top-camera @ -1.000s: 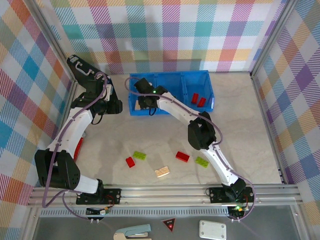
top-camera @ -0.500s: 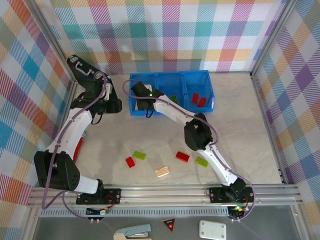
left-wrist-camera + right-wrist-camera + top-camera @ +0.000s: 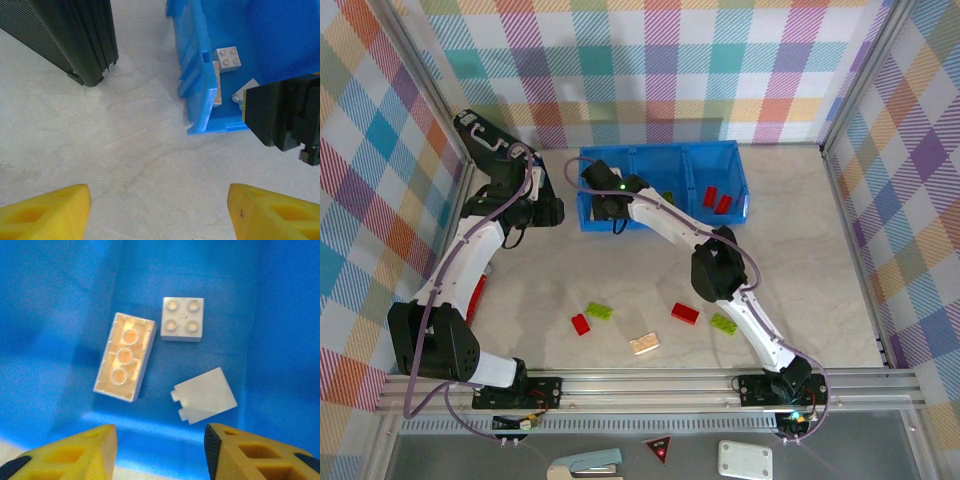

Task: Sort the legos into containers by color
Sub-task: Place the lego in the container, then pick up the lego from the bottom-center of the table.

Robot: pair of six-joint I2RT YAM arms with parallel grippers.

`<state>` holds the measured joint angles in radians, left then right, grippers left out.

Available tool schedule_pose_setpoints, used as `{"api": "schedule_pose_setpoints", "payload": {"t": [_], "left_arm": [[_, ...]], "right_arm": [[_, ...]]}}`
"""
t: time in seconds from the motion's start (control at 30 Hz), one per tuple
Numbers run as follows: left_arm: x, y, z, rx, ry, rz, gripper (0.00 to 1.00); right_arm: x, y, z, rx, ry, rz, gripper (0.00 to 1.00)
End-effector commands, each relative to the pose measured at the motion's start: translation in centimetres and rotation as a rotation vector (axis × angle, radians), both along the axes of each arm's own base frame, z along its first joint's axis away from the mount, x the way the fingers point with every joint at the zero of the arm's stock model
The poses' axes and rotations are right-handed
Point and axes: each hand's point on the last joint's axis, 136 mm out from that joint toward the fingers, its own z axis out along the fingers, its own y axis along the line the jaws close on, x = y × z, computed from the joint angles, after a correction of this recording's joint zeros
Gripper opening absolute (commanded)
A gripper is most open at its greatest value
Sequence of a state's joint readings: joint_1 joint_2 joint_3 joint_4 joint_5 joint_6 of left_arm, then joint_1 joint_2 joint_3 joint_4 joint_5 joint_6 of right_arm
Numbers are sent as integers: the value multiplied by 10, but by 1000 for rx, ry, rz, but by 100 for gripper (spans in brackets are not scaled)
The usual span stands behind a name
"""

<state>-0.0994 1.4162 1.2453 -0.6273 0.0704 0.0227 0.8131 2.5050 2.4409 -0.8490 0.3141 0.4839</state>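
Pale marbled tabletop (image 3: 620,270) inside plaid walls is carrying everything. Long bright blue plastic bin (image 3: 710,147) is sitting at the far middle, three compartments side by side.

Right gripper (image 3: 159,440) is hovering over the left compartment (image 3: 55,290), yellow fingers parted, nothing between them. Three cream-white legos are lying apart on the floor below: upturned oblong brick (image 3: 125,356), square four-stud brick (image 3: 183,319), small brick tipped on its side (image 3: 205,395). So cream is collecting here. Lime green brick (image 3: 667,197) is lying in the middle compartment, two red bricks (image 3: 711,195) in the right one. Colour map looks settled.

Left gripper (image 3: 159,197) is hanging over bare table just beside the bin's left wall, fingers spread wide, empty. My read: it's parking clear of the right arm's reach. Ribbed black case (image 3: 75,35) is standing close on its other side.

Waiting loose on the near table, the first two close together: red lego (image 3: 581,324), green lego (image 3: 599,311), cream lego (image 3: 644,343), second red lego (image 3: 685,313), second green lego (image 3: 724,323). Open floor is surrounding the others, so top-down picks are looking easy.

Tight spots:
- Compartment walls are hemming in the right fingers. I'd be lifting straight up before swinging back.
- Case and left arm are crowding the bin's left side, so I'm expecting little room for a side approach there.
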Motion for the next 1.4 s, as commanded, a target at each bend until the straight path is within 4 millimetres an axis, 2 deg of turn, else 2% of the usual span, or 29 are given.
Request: {"api": "schedule_pose_setpoints", "payload": {"t": [0.0, 0.27, 0.7, 0.87, 1.1, 1.23, 1.37], "left_arm": [[-2, 2, -1, -14, 6, -2, 72], [-2, 3, -1, -7, 4, 3, 72], [-3, 4, -1, -6, 5, 2, 72], [-2, 3, -1, -7, 4, 0, 72], [-2, 1, -1, -18, 5, -6, 72], [-2, 0, 0, -18, 2, -7, 72], [-3, 2, 0, -11, 0, -2, 72]], "right_arm": [[-27, 0, 48, 36, 11, 112, 51], [-79, -24, 44, -5, 147, 235, 52], [-165, -72, 19, -80, 305, 299, 51], [-190, -91, 11, -127, 362, 323, 51], [-227, -135, -12, -279, 463, 460, 52], [-241, -162, -25, -404, 511, 562, 54], [-247, -176, -30, -484, 542, 628, 56]]}}
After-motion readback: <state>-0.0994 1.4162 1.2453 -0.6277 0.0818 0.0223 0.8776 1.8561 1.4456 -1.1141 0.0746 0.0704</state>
